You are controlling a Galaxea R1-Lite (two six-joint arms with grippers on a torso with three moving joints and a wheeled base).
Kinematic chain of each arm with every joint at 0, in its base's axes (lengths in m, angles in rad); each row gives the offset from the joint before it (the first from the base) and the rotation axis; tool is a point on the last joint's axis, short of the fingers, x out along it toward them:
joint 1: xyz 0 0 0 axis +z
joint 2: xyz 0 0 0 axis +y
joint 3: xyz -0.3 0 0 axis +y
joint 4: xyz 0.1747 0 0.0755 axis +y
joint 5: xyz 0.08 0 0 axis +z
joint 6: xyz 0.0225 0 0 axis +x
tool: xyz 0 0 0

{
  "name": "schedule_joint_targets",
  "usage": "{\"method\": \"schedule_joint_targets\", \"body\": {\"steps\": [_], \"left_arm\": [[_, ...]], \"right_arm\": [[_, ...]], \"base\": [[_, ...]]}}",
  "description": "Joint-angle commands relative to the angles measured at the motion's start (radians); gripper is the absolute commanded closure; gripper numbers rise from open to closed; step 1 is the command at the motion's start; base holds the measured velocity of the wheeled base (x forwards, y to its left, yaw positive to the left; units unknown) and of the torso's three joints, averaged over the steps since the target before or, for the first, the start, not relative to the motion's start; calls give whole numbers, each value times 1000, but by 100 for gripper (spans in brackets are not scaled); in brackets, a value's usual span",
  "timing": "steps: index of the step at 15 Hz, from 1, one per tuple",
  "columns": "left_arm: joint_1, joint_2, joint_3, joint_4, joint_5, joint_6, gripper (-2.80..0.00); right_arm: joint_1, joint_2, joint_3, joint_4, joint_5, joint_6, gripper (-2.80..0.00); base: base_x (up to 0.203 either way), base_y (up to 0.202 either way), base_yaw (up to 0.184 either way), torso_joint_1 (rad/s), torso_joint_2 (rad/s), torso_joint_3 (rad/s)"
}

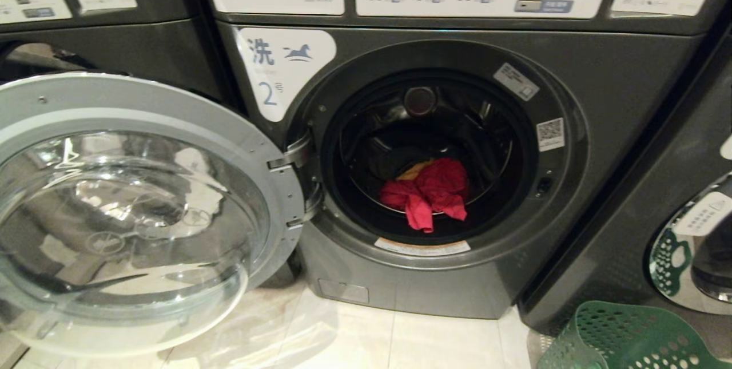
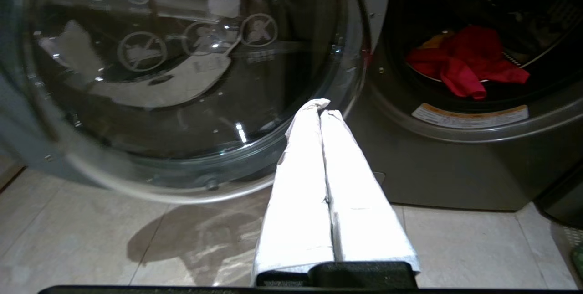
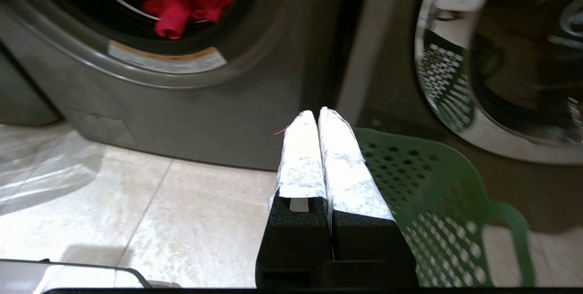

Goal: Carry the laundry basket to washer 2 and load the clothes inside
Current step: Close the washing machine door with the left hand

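floor: pale glossy tiles | neighbouring washers: dark grey

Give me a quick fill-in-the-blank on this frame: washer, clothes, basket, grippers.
1. The door of washer 2 stands ____.
2. The garment lying frontmost in the drum, among the clothes, is coloured ____.
3. The laundry basket stands on the ____, by the neighbouring washer.
4. The left gripper and right gripper both have their fingers ____, holding nothing.

Missing words: open; red; floor; shut
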State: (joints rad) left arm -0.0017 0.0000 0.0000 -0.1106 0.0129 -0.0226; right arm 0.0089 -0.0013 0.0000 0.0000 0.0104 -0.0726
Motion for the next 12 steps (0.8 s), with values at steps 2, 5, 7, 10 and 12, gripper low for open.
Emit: {"method": "schedule_joint_targets", "body": {"steps": [2,5,7,10,12], "left_arm": [[0,2,40,-1,2,0,0],[0,2,40,-1,1,0,0],[0,2,40,-1,1,0,0],[0,2,40,-1,1,1,0],[0,2,40,-2,1,1,0]], "right_arm": [[0,1,0,0,0,-1,0],[0,1,0,0,2,-1,0],[0,1,0,0,2,-1,0],[0,0,0,0,1,-1,0],[0,1,0,0,2,-1,0]], "base": [[1,5,-155,3,6,5],[0,1,-35,1,1,1],[0,0,0,0,0,0],[0,0,0,0,0,0],[-136,0,0,4,3,1]]}}
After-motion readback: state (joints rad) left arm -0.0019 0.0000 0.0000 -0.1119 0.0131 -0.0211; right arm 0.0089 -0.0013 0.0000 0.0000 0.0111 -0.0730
